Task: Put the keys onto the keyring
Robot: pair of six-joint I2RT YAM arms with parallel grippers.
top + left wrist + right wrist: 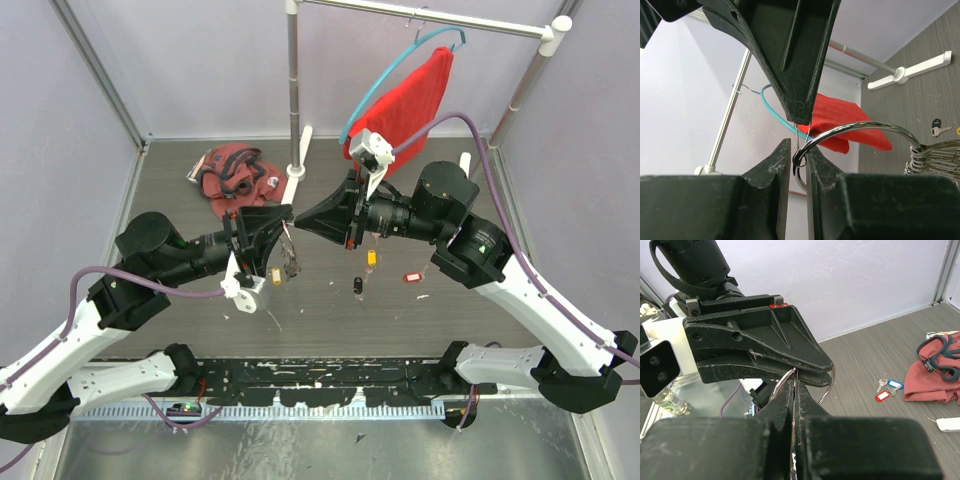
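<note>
The silver keyring (865, 127) is pinched upright between my left gripper's (799, 157) fingers; it also shows in the right wrist view (829, 385). Several keys (932, 157) hang bunched on it, seen from above (292, 262). My right gripper (794, 382) is shut on a thin wire loop that touches the ring's end, tip to tip with the left gripper (283, 222). Loose keys lie on the table: yellow tag (372, 257), black tag (357, 285), red tag (412, 277). Blue- and red-tagged keys (887, 390) lie near the cloth.
A rack pole (293, 90) stands behind the grippers, with a red cloth (415, 95) on a blue hanger. A maroon cloth bundle (235, 175) lies at the back left. A white rack foot (920, 67) lies on the table.
</note>
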